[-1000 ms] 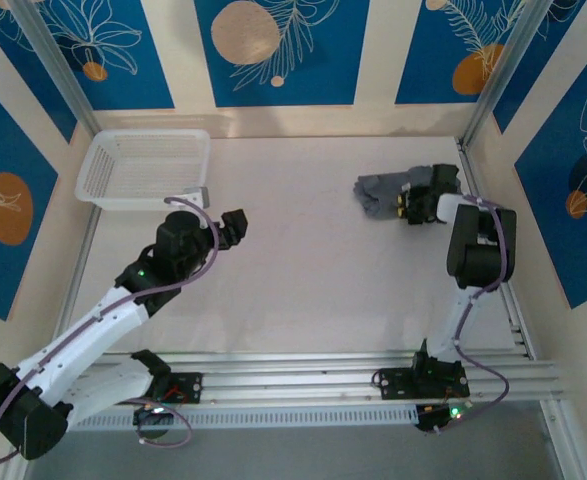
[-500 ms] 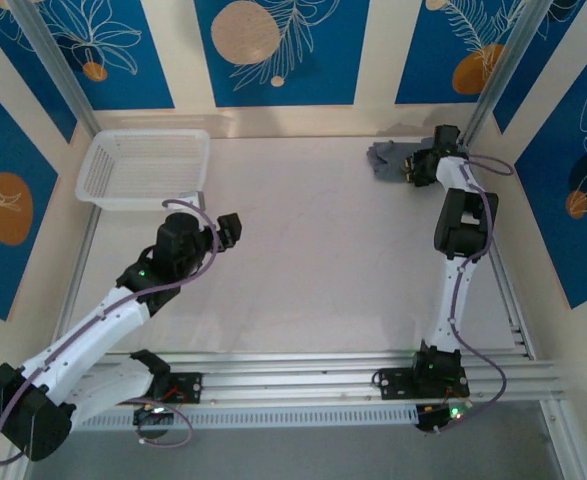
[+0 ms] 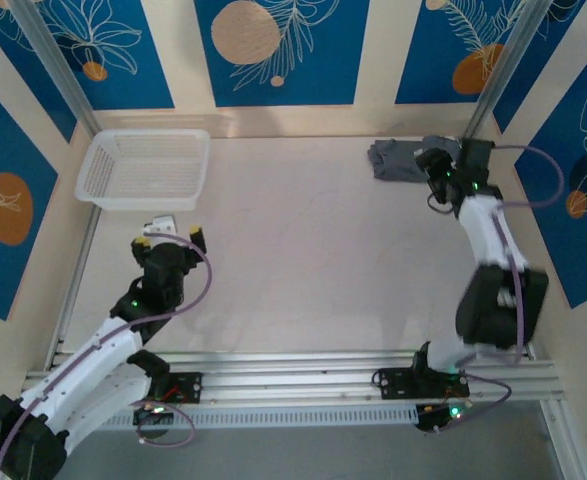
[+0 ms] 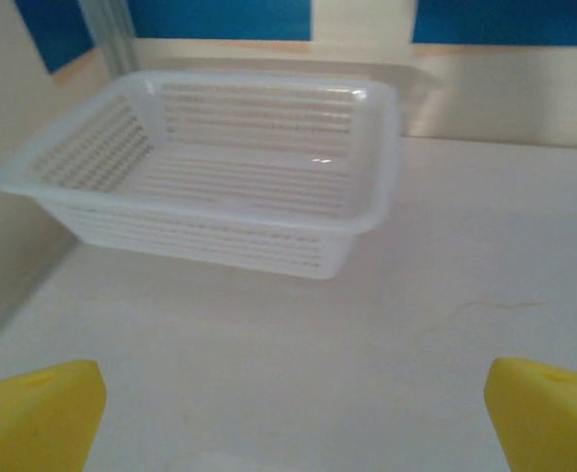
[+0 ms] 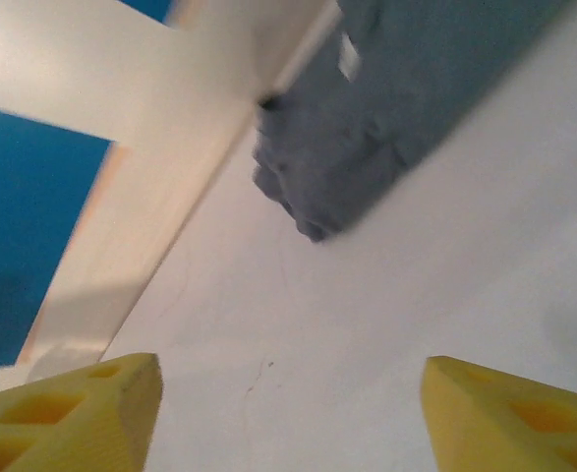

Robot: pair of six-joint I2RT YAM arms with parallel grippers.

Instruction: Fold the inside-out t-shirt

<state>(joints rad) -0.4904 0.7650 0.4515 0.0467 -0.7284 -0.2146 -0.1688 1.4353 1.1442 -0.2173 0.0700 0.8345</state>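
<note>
Both end effectors are standing open and empty: the left end effector (image 3: 170,233) is hovering near the white basket (image 3: 143,204), the right end effector (image 3: 435,166) just beside the inside-out t-shirt (image 3: 397,160). That shirt is lying folded up at the worktop's (image 3: 313,260) far right corner.

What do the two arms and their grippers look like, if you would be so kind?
The left arm and right arm have white shells with black joints, each trailed by a looping lilac cable. The left gripper and right gripper end in blocky yellow fingertips.
</note>
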